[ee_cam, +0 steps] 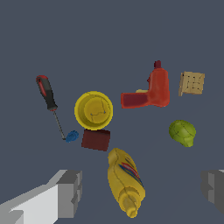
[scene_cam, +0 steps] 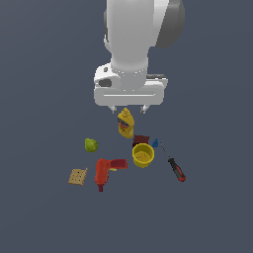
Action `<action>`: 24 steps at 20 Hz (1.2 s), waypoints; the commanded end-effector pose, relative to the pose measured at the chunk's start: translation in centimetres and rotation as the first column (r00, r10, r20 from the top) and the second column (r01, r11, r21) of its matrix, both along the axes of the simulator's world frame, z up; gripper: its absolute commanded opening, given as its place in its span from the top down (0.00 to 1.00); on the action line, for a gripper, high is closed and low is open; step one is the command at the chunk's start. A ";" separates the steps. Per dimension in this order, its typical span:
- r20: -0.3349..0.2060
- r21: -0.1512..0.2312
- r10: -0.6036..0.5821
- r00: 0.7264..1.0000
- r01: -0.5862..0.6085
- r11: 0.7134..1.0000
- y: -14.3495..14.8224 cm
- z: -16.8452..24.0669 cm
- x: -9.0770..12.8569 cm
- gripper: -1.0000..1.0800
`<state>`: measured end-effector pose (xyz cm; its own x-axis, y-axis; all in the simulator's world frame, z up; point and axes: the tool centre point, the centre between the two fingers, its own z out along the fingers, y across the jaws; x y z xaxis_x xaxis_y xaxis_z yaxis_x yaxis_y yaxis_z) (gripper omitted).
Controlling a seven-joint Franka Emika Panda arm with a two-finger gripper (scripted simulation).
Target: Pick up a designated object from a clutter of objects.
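Screwdriver (scene_cam: 174,165): lies flat on the tabletop (scene_cam: 217,212) at the clutter's edge, just beside the yellow cup (scene_cam: 143,154); hand (scene_cam: 129,109) open, empty, above the mustard bottle (scene_cam: 125,122); advised grasp: across the red-and-black handle, clear of the cup.

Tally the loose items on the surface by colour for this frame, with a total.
Yellow: 2, mustard bottle and cup
Red: 3, drill, screwdriver with red-and-black handle, dark red block
Green: 1, pear
Tan: 1, cracker-like square
Blue: 1, tiny piece
Total: 8
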<state>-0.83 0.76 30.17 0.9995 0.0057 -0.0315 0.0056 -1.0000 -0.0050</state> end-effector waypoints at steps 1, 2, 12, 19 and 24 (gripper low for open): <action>0.000 0.000 0.000 1.000 0.000 1.000 0.0 0.0 0.0 0.04; 0.000 0.000 0.000 1.000 0.000 1.000 0.0 0.0 0.0 0.04; 0.021 0.017 -0.002 1.000 0.002 1.000 1.0 0.2 0.8 0.04; 0.021 0.014 0.004 1.000 -0.004 1.000 1.2 -0.2 1.0 0.04; 0.021 0.005 0.028 0.999 -0.028 1.000 2.4 -1.7 1.8 0.04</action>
<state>0.72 2.74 29.05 0.9996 0.0252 -0.0098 0.0251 -0.9996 -0.0122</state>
